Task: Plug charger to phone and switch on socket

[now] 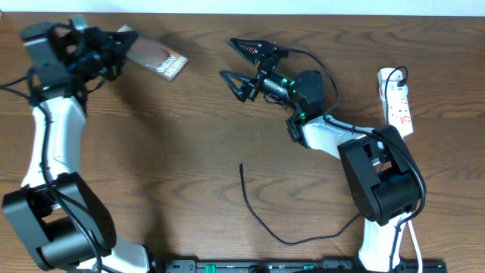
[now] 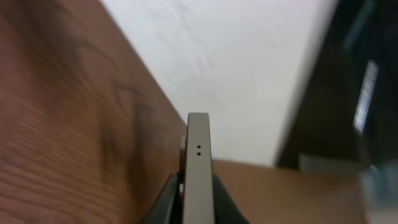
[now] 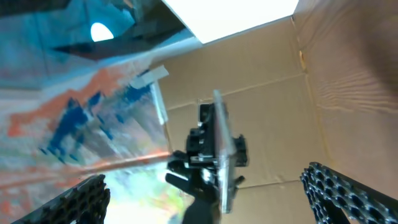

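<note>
The phone [image 1: 159, 61], a flat dark rectangle with a brown-black screen and white lettering, sits at the table's far left. One end is pinched in the left gripper [image 1: 120, 47]. In the left wrist view the phone [image 2: 198, 168] shows edge-on as a thin grey strip with two tiny holes, and the black fingers [image 2: 169, 200] press against both of its faces. Its free end is held well above the brown wood-grain table [image 1: 167, 136].

The charger [image 1: 261, 220], a long thin black cable, lies loose on the table in a curve. Its small plug tip points up the table, well apart from the phone, and its other end runs toward the right arm's base.

The socket [image 1: 398, 102], a narrow white power strip with red markings and a black plug at its far end, lies by the right edge.

The right gripper [image 1: 241, 64] hangs near the table's middle with its ribbed black fingers [image 3: 348, 193] spread wide and nothing between them. The right arm's white-and-black body stands between the cable and the socket.
</note>
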`<state>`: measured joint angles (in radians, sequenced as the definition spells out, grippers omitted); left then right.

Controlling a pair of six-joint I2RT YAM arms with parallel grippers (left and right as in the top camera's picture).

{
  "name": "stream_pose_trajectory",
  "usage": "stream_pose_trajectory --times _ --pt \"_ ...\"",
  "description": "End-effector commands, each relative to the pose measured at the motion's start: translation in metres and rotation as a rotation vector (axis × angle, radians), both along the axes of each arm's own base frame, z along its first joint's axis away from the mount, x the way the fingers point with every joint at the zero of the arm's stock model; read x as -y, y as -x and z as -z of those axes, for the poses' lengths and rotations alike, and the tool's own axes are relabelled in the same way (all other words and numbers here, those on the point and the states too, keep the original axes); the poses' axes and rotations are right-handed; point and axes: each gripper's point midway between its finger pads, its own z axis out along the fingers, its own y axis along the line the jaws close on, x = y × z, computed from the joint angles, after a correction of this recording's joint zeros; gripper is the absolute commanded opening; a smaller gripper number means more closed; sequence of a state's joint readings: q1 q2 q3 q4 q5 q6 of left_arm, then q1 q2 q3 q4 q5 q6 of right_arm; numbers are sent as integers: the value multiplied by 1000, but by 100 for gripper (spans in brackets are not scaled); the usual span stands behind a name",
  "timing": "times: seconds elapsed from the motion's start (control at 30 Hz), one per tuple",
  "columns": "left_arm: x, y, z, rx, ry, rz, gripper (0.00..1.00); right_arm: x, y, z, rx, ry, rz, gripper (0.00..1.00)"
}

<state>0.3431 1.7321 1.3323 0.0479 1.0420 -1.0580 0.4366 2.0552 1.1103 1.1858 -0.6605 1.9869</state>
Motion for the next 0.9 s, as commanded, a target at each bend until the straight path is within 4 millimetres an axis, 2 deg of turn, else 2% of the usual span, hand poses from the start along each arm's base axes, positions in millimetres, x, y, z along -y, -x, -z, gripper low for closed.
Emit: stream_pose_trajectory --times 0.0,0.07,0.2,0.4,0.6,0.7,0.77,0.87 --pt "19 31 -30 112 91 259 7 -2 10 -1 192 95 -41 99" --pt "21 43 -40 168 100 340 7 -3 15 3 289 147 -69 99" --pt "23 56 -47 199 120 421 7 -3 22 23 325 233 -149 99" --pt "23 58 -48 229 101 433 7 -2 19 54 337 401 -266 99" --pt "23 58 -48 233 98 433 7 -3 16 61 365 571 -368 99" --pt "23 58 -48 235 96 434 7 7 15 74 316 723 -382 99" --pt "22 58 -48 236 95 434 7 21 16 88 247 867 -380 99" --pt "22 58 -48 257 78 437 7 40 26 104 167 1042 -406 99"
